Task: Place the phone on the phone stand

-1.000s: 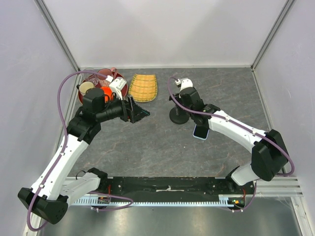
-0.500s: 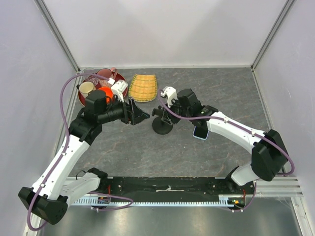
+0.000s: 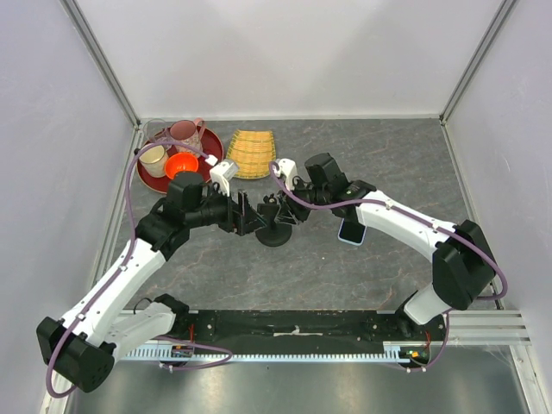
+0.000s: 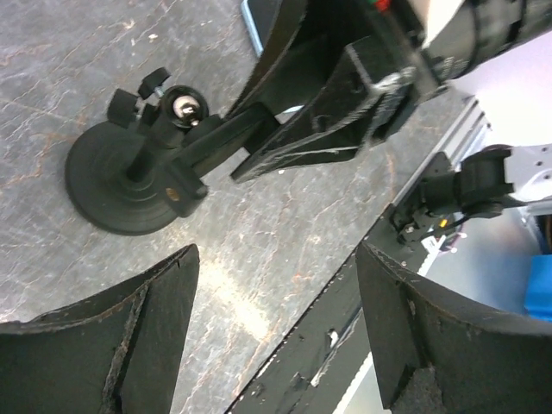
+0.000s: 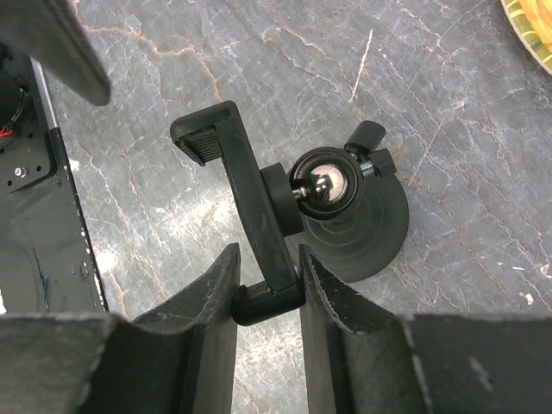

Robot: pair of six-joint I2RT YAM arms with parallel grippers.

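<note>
The black phone stand stands on its disc base mid-table. It shows in the left wrist view and the right wrist view. My right gripper is shut on the lower end of the stand's clamp head. My left gripper is open and empty, just left of the stand and pointing at it. The phone lies flat on the table under my right forearm, to the right of the stand. Its light blue corner shows in the left wrist view.
A red tray with cups and an orange bowl sits at the back left. A yellow woven mat lies beside it. The black mounting rail runs along the near edge. Walls close three sides.
My right gripper has drawn the stand left and nearer, away from the phone. My left gripper has moved down toward the stand.
</note>
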